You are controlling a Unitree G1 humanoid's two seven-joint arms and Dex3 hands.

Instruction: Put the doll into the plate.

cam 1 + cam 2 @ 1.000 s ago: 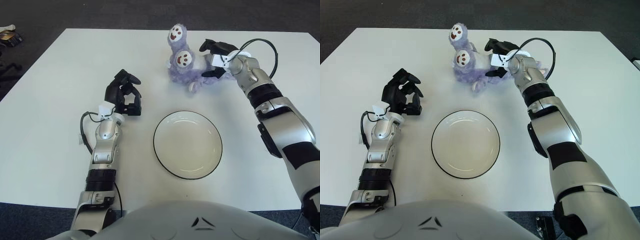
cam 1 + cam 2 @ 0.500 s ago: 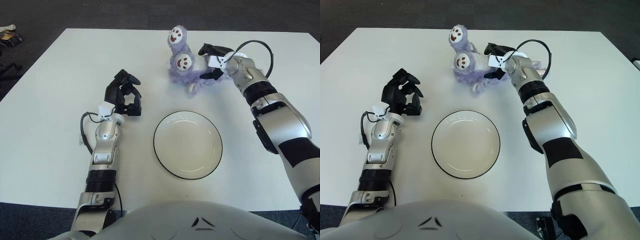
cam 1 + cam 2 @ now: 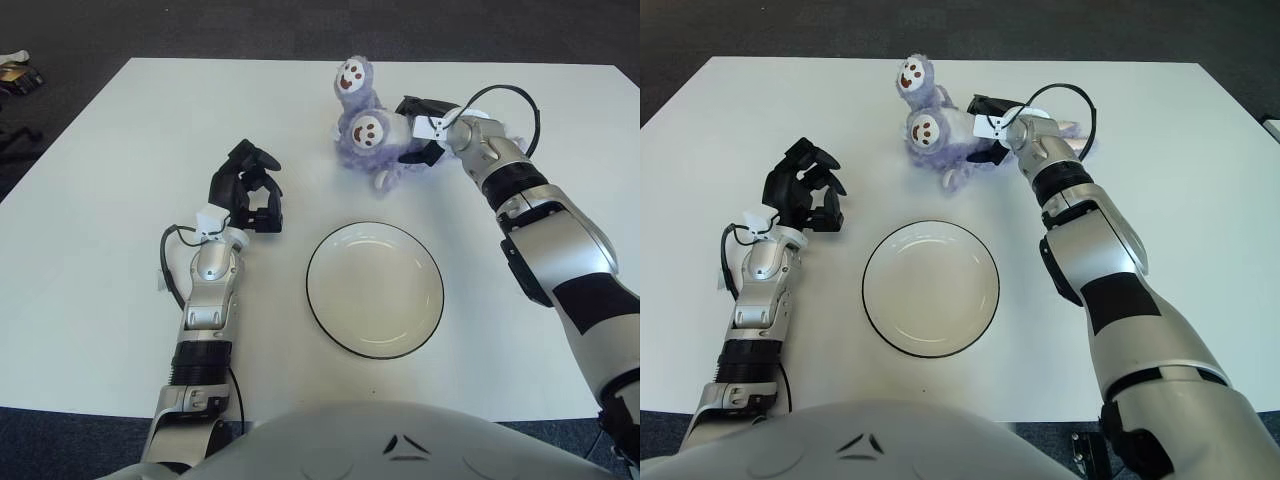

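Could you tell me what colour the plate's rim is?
Black, around a white round plate; clearest in the left eye view.

Head stereo pair, down at table [image 3: 120, 130].

Right hand [image 3: 420, 130] closer into doll [image 3: 372, 135]

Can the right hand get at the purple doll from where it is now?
Probably yes. The right hand is already against the doll at the table's far side, fingers pressed into its plush, and nothing lies between them.
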